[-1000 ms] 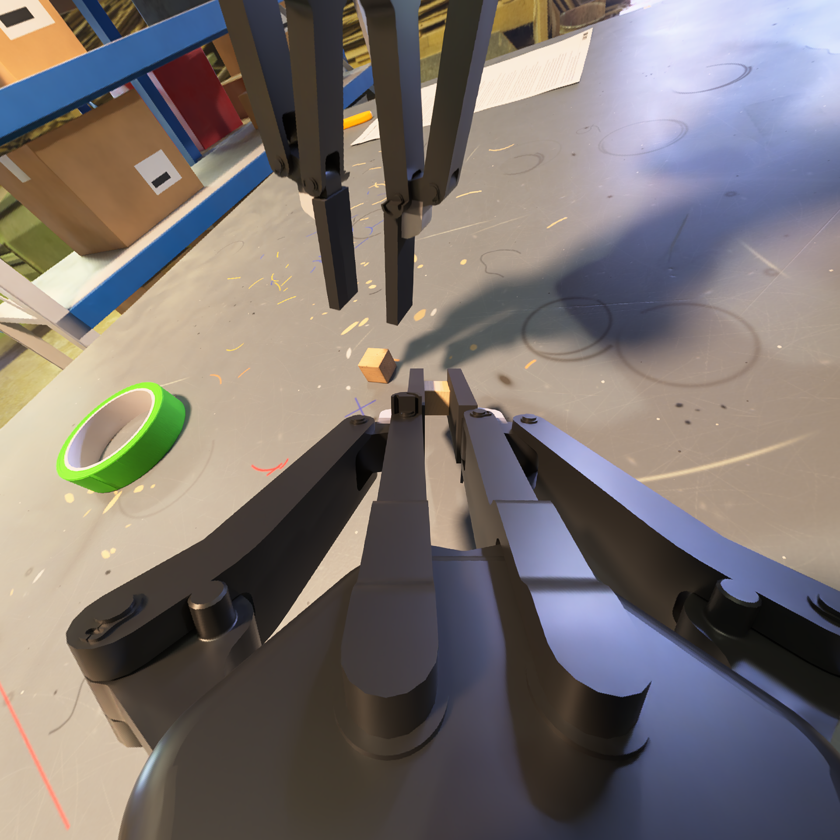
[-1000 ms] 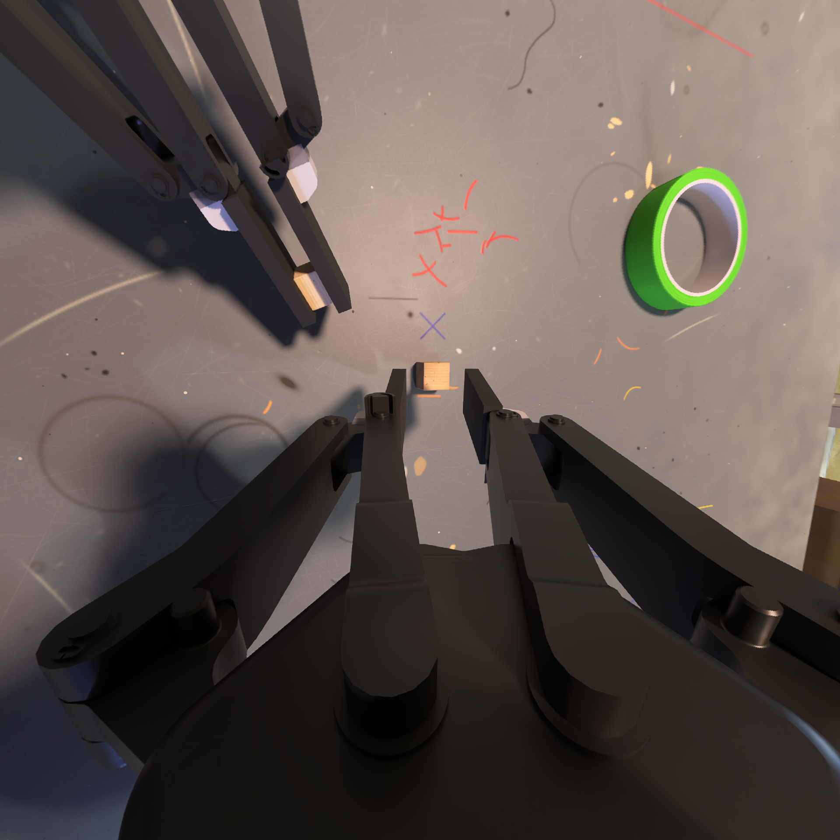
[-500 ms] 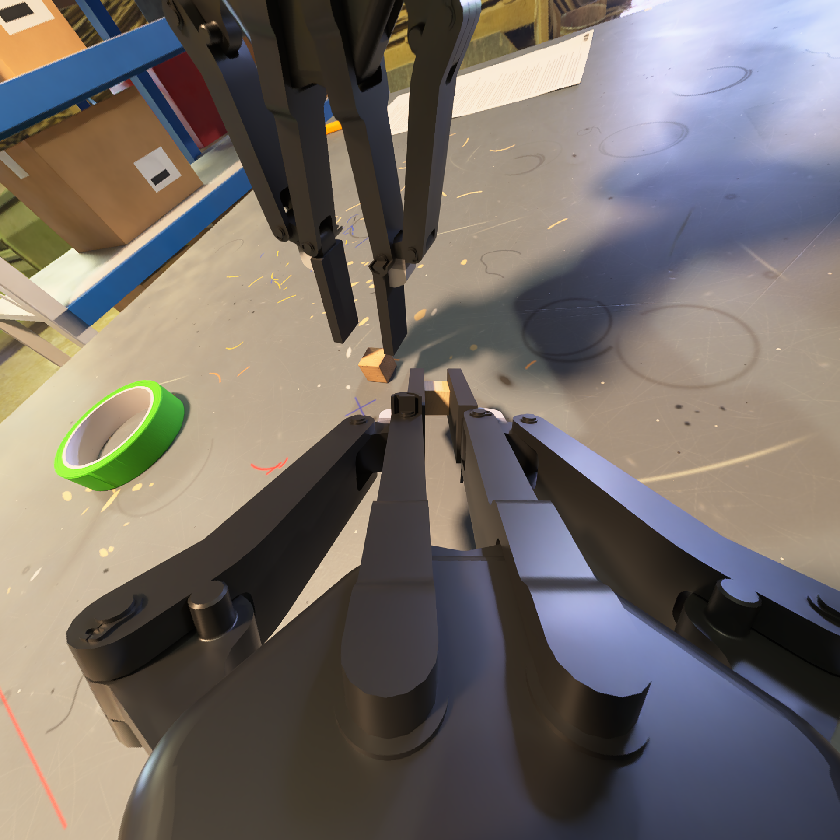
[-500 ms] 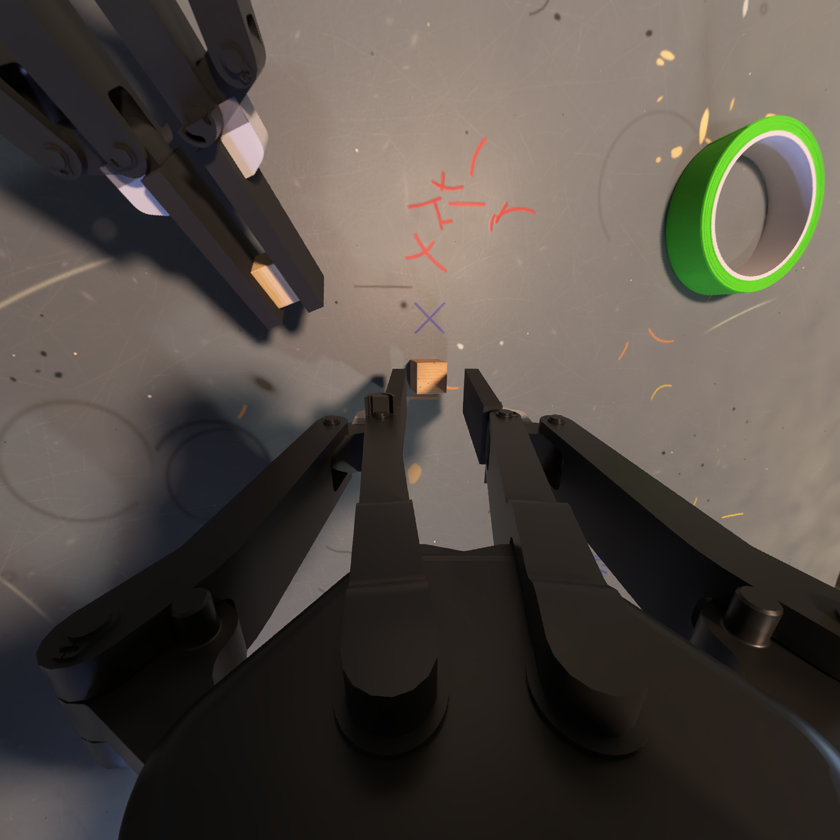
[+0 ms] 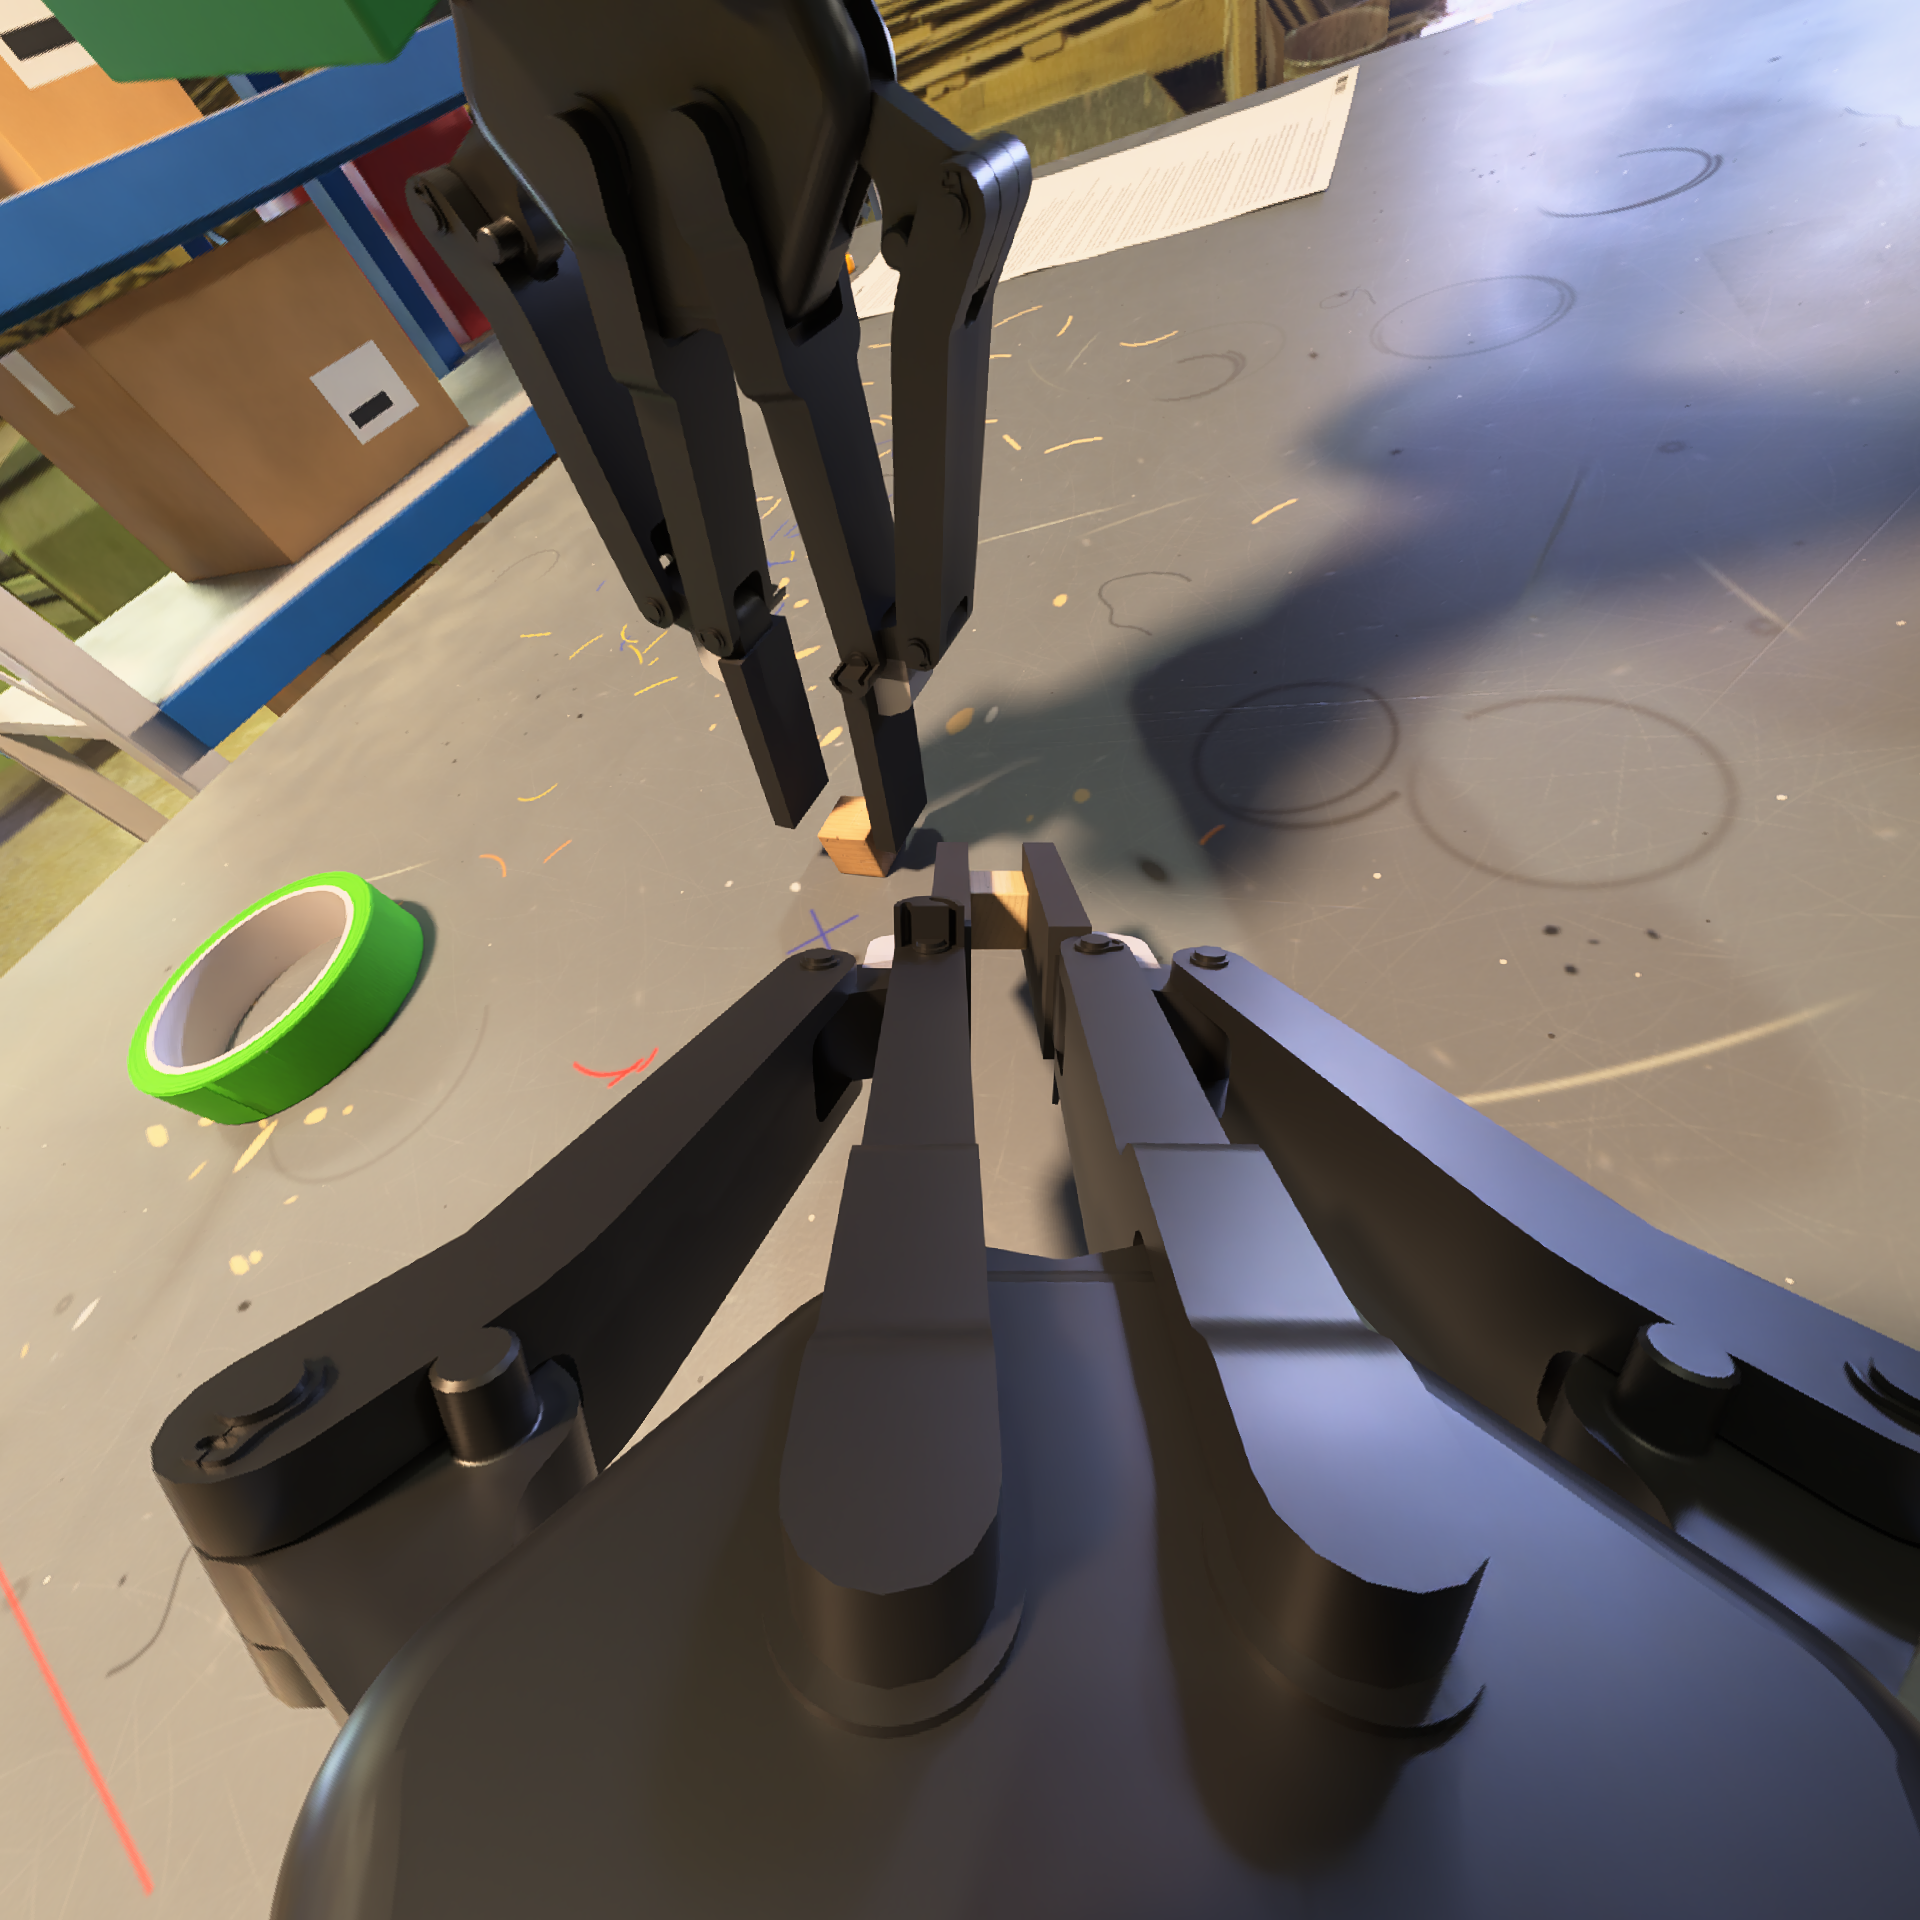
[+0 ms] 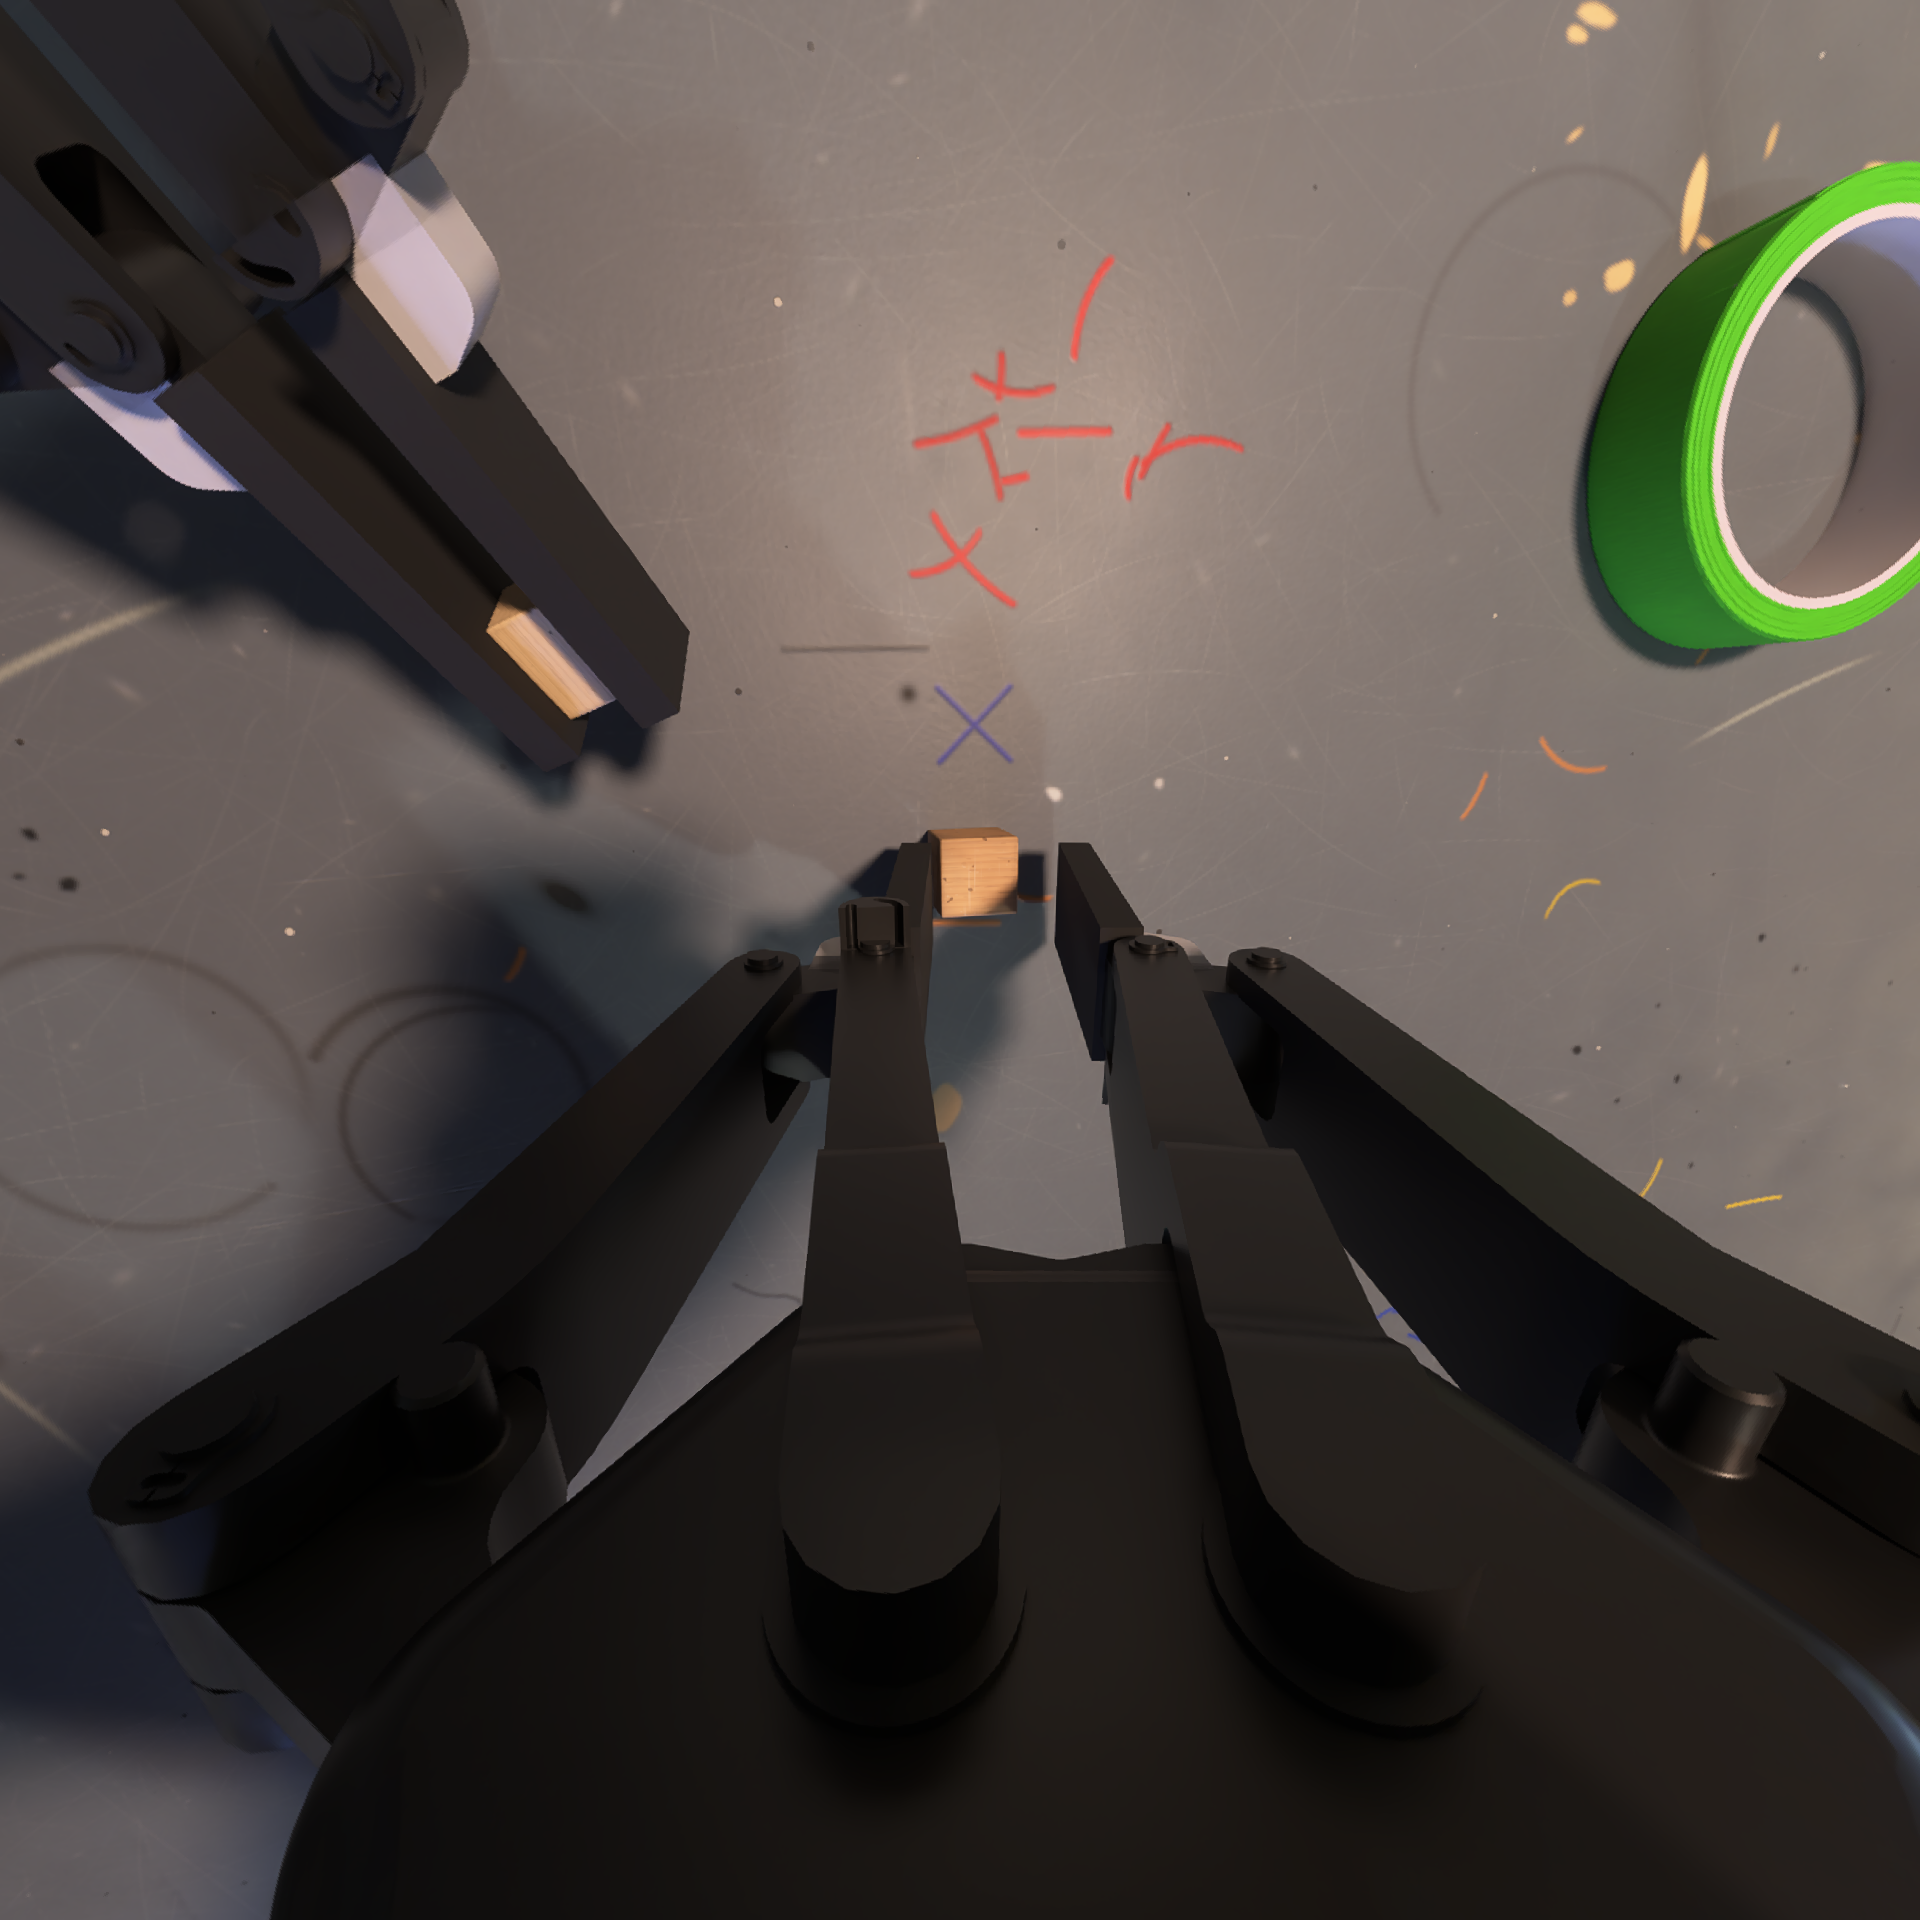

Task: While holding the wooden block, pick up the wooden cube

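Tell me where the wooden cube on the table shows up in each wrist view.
Left wrist view: wooden cube just above centre, under the right gripper.
Right wrist view: wooden cube just above centre, beside the near finger.
Shared landmark: green tape roll.

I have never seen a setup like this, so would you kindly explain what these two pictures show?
Each picture comes from a camera on one robot arm's wrist, looking along its two-fingered claw. In the left wrist view, the left claw is shut on a small wooden block. In the right wrist view, the right claw is open around a wooden cube resting on the grey table; one finger looks against it, the other apart. A green tape roll lies nearby.
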### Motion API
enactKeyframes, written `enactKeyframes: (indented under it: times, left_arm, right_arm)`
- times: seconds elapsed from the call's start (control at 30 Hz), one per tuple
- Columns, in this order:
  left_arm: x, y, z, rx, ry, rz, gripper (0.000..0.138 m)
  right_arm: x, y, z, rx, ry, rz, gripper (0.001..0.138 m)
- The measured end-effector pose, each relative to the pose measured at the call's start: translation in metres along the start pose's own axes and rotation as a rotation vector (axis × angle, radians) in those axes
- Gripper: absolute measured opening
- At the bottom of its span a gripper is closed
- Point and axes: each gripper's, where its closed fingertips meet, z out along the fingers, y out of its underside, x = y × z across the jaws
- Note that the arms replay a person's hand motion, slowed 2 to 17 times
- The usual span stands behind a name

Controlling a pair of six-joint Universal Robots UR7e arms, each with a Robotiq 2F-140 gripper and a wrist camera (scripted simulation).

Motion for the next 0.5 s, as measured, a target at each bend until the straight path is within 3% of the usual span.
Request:
enactKeyframes:
  times: [0.5]
  left_arm:
    - [-0.0001, -0.0004, -0.0002, 0.002, -0.001, 0.004, 0.014]
  right_arm:
    - [-0.0036, -0.0057, 0.0059, 0.055, -0.006, -0.009, 0.022]
